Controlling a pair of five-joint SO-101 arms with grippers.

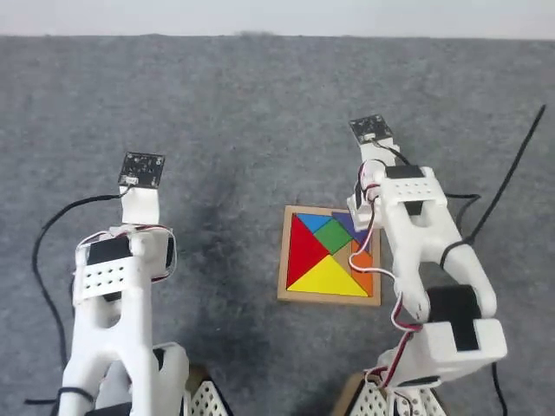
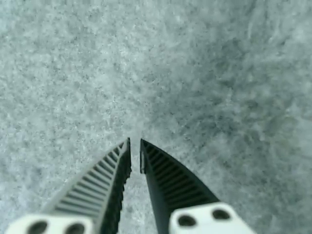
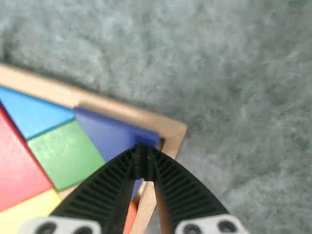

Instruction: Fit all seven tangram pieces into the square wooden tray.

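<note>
Right wrist view: right gripper (image 3: 145, 150) closed, tips on purple piece (image 3: 109, 134), point toward tray (image 3: 168, 127) corner; left gripper (image 2: 135, 142) closed.

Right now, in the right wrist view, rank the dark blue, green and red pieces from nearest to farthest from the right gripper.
1. dark blue piece, at the tips of the right gripper.
2. green piece, beside the blue.
3. red piece, beyond the green.
</note>
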